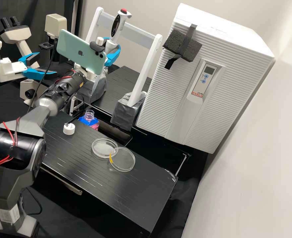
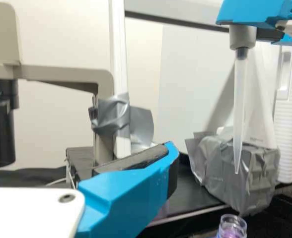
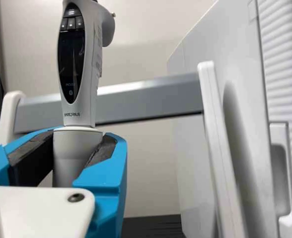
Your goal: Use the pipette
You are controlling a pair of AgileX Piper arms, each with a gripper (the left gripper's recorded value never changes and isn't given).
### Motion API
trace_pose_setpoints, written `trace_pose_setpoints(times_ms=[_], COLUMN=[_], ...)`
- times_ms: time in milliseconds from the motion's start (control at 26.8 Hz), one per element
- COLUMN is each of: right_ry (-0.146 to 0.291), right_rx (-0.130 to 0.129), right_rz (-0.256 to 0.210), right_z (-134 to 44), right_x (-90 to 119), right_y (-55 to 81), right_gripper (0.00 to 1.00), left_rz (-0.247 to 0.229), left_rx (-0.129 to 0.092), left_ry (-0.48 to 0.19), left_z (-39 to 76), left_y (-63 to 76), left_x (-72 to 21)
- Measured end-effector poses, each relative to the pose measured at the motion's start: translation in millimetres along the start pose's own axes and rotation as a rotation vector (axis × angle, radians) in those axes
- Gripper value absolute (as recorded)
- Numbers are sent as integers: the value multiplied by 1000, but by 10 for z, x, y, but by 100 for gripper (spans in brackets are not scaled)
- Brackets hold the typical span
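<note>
Closest to the camera is the dark grey base joint of the right arm [image 1: 17,148], which runs up and away over the black bench [image 1: 136,191] with a mint-green phone [image 1: 81,51] strapped at its wrist. Its tool, the right tool [image 1: 110,53] [image 3: 69,148] [image 2: 255,15], is clamped around the lower body of the pipette [image 1: 117,24] [image 3: 79,69], both blue fingers pressed against the white barrel. I see the pipette standing upright, red button on top, in front of the crossbar of a white frame [image 1: 146,66]. From the left wrist, its clear tip [image 2: 239,109] hangs point down, above the open bottle of pink liquid [image 1: 90,119] [image 2: 233,227] and apart from its mouth.

On my far left the left tool [image 1: 36,65] sits beside a microscope [image 1: 17,36], its fingers [image 2: 131,193] spread apart with nothing between them.

The bottle's white cap [image 1: 69,128] lies just beside it on the bench. Nearer me, two clear round dishes [image 1: 104,147] [image 1: 122,159] lie overlapping, with a thin yellow piece [image 1: 111,158] where they meet; I can't tell what it is. Grey tape [image 1: 126,109] wraps the frame's foot, and a ribbed white machine [image 1: 212,82] stands behind to the right.
</note>
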Motion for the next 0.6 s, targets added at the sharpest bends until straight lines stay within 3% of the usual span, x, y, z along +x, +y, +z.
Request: trace_pose_setpoints(times_ms=[187, 261, 448, 597], right_ry=[-2, -1, 7, -27], right_rx=[-35, -59, -77, -76], right_rz=[-2, 24, 96, 128], right_z=[55, 109, 176, 289], right_x=[-90, -151, -209, -244], right_y=[-101, -131, -162, -233], right_gripper=[0, 0, 0, 0], left_rz=[-33, -63, -117, -176], left_rx=[-5, -13, -20, -33], left_ry=[9, 15, 13, 15], left_z=[-19, -43, -58, -47], left_y=[-98, -215, -394, -558], left_x=[-71, -141, -245, -310])
